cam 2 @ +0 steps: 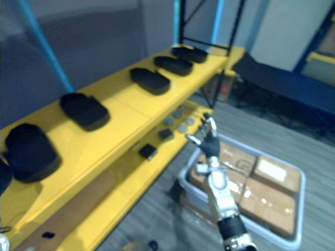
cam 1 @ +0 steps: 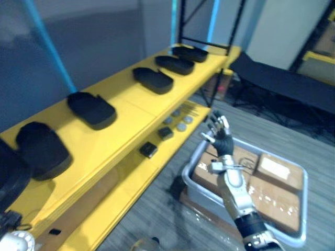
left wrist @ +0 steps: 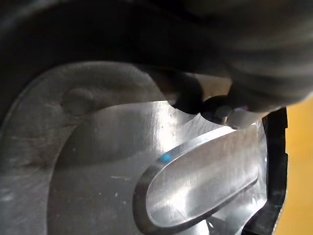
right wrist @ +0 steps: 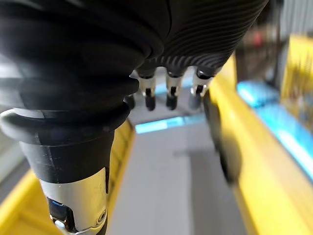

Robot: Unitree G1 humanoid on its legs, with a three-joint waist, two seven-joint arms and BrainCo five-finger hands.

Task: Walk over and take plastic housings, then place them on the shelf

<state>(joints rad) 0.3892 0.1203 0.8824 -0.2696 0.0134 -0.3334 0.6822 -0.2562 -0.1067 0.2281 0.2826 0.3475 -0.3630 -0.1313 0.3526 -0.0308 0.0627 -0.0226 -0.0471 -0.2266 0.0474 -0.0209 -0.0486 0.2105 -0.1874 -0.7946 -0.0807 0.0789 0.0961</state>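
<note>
Several black plastic housings lie in a row on the top board of the yellow shelf (cam 1: 131, 112), among them one near (cam 1: 42, 149), one further along (cam 1: 91, 110) and one in the middle (cam 1: 153, 80). Another housing (cam 1: 9, 180) shows at the near left end. My left hand (left wrist: 205, 181) is pressed into that housing's grey inside (left wrist: 98, 147), with its fingers round it and the housing's black rim (left wrist: 276, 166) over the yellow board. My right hand (cam 1: 220, 133) is raised to the right of the shelf, open with fingers spread, holding nothing.
A grey crate (cam 1: 191, 170) with brown cardboard boxes (cam 1: 272, 183) stands on the floor below my right hand. The lower shelf board carries small black parts (cam 1: 148, 150) and grey discs (cam 1: 180, 120). A black folding bed (cam 1: 272, 78) stands behind, right of the shelf's far end.
</note>
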